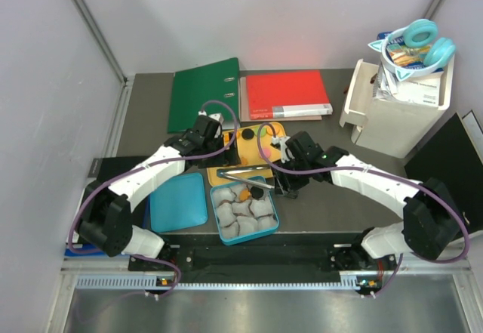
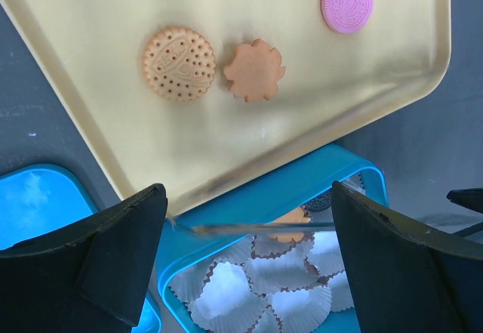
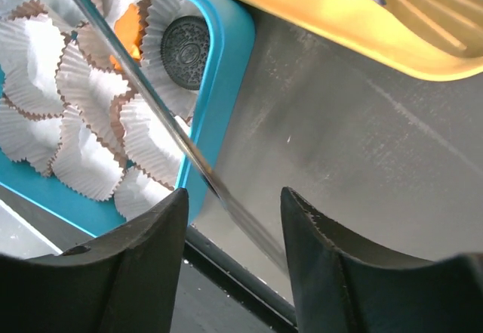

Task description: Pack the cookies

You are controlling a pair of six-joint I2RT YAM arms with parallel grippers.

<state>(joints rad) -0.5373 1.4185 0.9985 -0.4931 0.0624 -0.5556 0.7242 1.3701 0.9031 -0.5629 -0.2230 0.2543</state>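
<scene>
Cookies lie on the yellow tray (image 2: 90,38): a round orange cookie (image 2: 179,63), a flower-shaped orange one (image 2: 254,70) and a pink one (image 2: 347,1). Below it the blue box (image 2: 355,176) holds white paper cups, with an orange cookie (image 2: 290,223) in one and a black cookie (image 3: 186,41) in another. My left gripper (image 2: 245,189) hangs open over the tray's near edge and the box, holding nothing. Metal tongs (image 3: 151,99) slant across the box and run between the fingers of my right gripper (image 3: 232,193). Those jaws stand apart, with a gap at the left finger.
The blue lid (image 1: 178,201) lies left of the box (image 1: 223,231). A green binder (image 1: 204,91) and a red book (image 1: 287,94) lie behind the tray (image 1: 273,127). A white bin (image 1: 396,114) with teal headphones (image 1: 423,42) stands at the back right.
</scene>
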